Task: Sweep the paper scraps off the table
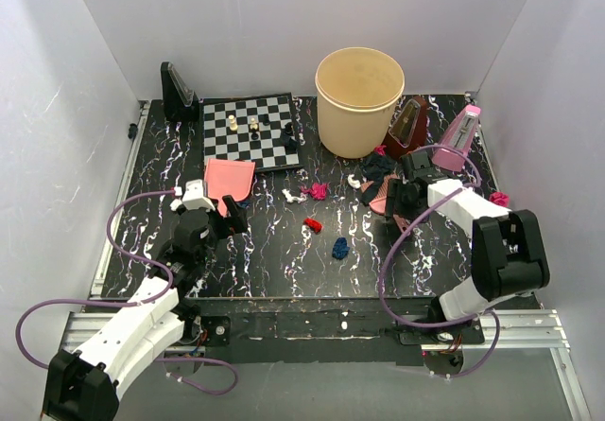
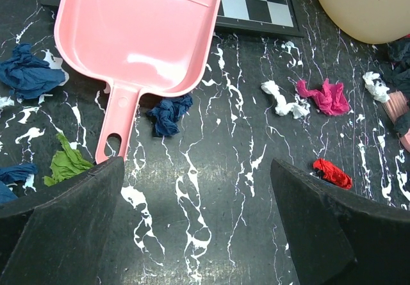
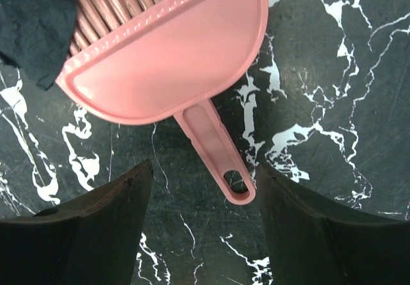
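Paper scraps lie on the black veined table (image 1: 274, 260): magenta (image 1: 319, 191), white (image 1: 293, 196), red (image 1: 313, 224), dark blue (image 1: 340, 248), and another magenta one (image 1: 498, 198) at far right. My left gripper (image 1: 230, 219) is open and empty, just short of the pink dustpan (image 1: 230, 180). In the left wrist view the dustpan (image 2: 138, 35) has its handle pointing at my left finger, with dark blue (image 2: 168, 113), white (image 2: 282, 100), magenta (image 2: 327, 96) and red (image 2: 332, 173) scraps around. My right gripper (image 3: 202, 214) is open over the end of the pink brush (image 3: 166, 61) handle, not closed on it.
A chessboard (image 1: 250, 130) with pieces and a cream bucket (image 1: 359, 99) stand at the back. A pink metronome (image 1: 458, 137) and a dark red one (image 1: 408, 123) stand back right, a black stand (image 1: 178, 95) back left. White walls enclose the table.
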Controlling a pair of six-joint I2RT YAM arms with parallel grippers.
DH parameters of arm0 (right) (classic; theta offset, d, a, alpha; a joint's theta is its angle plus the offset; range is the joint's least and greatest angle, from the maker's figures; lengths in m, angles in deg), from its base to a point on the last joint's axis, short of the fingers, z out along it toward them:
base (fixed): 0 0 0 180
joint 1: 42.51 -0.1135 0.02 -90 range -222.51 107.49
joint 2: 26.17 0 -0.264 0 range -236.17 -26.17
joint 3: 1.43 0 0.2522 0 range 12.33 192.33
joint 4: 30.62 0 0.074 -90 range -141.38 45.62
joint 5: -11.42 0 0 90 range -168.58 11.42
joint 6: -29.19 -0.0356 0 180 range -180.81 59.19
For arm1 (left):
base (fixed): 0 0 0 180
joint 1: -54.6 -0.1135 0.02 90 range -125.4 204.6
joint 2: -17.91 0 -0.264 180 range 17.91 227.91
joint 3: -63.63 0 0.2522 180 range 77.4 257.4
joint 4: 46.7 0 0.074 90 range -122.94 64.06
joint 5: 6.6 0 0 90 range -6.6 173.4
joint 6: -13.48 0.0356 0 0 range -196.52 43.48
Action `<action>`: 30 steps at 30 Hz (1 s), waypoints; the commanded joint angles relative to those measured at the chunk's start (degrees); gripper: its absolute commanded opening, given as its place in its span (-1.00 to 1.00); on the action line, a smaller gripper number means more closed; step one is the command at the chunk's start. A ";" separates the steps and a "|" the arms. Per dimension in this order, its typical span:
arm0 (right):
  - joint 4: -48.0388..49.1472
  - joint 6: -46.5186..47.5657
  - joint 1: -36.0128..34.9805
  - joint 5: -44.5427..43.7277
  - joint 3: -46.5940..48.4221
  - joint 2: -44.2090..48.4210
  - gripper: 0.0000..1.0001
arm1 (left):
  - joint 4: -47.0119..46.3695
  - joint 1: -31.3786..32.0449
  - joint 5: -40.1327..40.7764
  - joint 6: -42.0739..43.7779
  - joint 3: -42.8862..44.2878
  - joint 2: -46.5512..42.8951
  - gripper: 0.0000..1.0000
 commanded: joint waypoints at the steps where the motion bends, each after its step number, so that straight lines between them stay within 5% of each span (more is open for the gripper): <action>1: -1.83 0.60 -0.31 -1.19 4.12 -3.60 0.43 | -0.88 -0.08 -1.06 0.68 -0.53 -0.15 0.96; 11: -2.52 -0.19 -1.80 -0.75 7.81 -10.02 0.18 | -0.88 -0.08 -0.62 0.33 -1.32 -2.61 0.96; 19: -3.93 -0.01 -3.91 -1.89 8.78 -10.47 -0.54 | -0.45 -0.08 -0.79 0.33 -1.24 -3.14 0.96; 30: -12.36 1.22 -7.68 10.05 8.78 1.66 -0.56 | 2.45 -0.08 -7.28 -6.95 -0.36 -4.38 0.96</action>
